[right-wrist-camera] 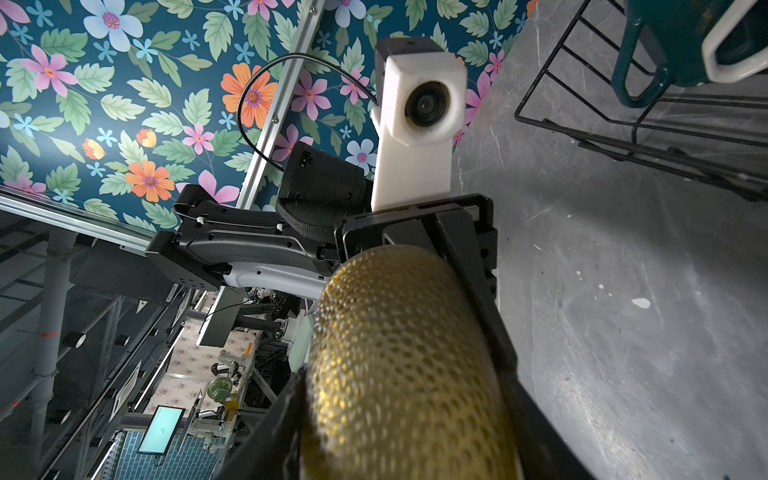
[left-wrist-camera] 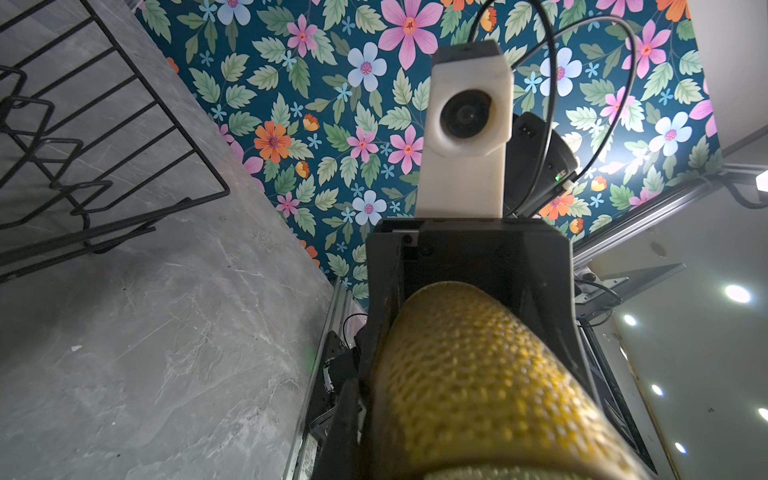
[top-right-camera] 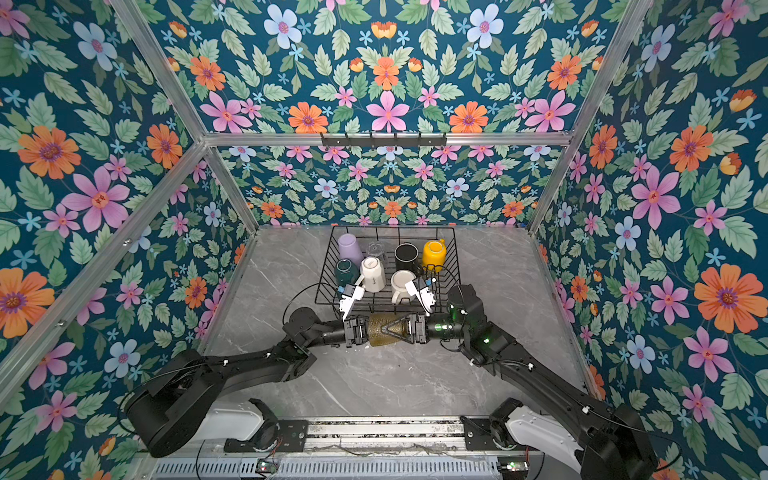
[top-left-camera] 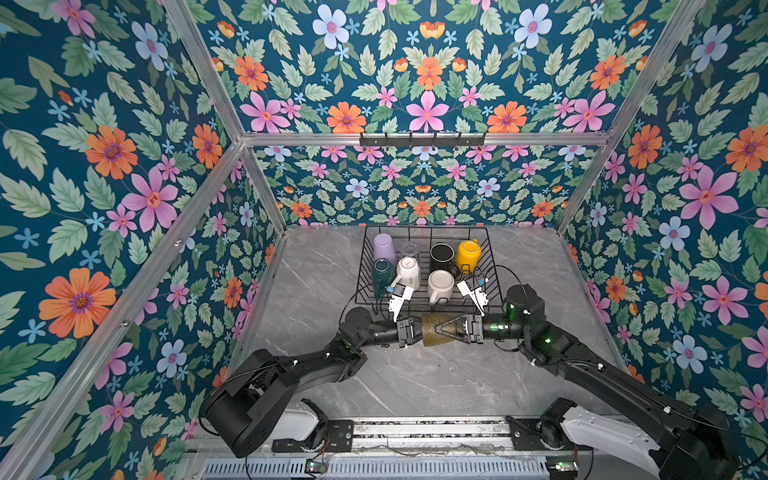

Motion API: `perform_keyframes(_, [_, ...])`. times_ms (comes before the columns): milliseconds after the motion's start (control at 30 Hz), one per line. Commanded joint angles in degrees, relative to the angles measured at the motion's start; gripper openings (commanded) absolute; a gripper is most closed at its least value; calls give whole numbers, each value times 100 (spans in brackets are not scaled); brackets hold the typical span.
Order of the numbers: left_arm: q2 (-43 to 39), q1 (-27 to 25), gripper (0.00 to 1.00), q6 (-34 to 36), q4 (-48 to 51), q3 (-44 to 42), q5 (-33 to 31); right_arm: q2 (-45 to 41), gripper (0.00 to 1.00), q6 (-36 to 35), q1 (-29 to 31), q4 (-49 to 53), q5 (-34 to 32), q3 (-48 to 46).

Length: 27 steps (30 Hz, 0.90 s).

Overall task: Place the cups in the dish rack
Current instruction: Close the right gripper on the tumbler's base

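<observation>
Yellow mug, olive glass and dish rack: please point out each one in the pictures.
yellow mug (top-left-camera: 468, 257): in a top view, on its yellow body.
olive glass (top-left-camera: 431, 331): in a top view, on its bumpy side wall.
dish rack (top-left-camera: 424, 227): in a top view, on its far rim wire.

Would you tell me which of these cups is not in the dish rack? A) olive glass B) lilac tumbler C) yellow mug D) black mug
A: the olive glass hangs between the left claw and right claw, in front of the dish rack, over the table.
</observation>
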State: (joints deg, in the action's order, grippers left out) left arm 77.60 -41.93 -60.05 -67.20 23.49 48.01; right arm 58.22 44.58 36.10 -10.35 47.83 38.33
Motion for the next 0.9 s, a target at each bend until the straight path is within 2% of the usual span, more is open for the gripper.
perform_keyframes(0, [-10, -16, 0, 4, -163, 27, -99, -2, 45, -133, 34, 127, -108, 26])
perform_keyframes(167, [3, -17, 0, -3, -162, 31, -97, 5, 25, -179, 32, 273, -109, 100])
perform_keyframes(267, [2, -6, 0, -9, -160, 38, -93, 23, 7, -198, 30, 352, -125, 161])
perform_keyframes(333, [-7, -8, 0, -11, -147, 36, -95, 21, 0, -210, 34, 407, -166, 197])
perform_keyframes(500, [-26, 1, 2, -7, -110, 25, -109, -4, 0, -167, 30, 538, -282, 287])
perform_keyframes(633, [-44, 28, 12, -7, -74, 3, -125, -71, 0, -61, 25, 540, -324, 411])
perform_keyframes(733, [-47, 45, 24, -8, -65, 8, -109, -141, 0, -58, 10, 755, -458, 537])
perform_keyframes(767, [-51, 53, 34, -14, -57, 13, -108, -157, 0, -64, -13, 850, -468, 584])
perform_keyframes(833, [-60, 62, 62, 15, -19, 0, -134, -212, 0, -72, -88, 998, -481, 640])
perform_keyframes(867, [-67, 62, 71, 57, 23, -15, -161, -270, 0, -72, -156, 1070, -477, 650])
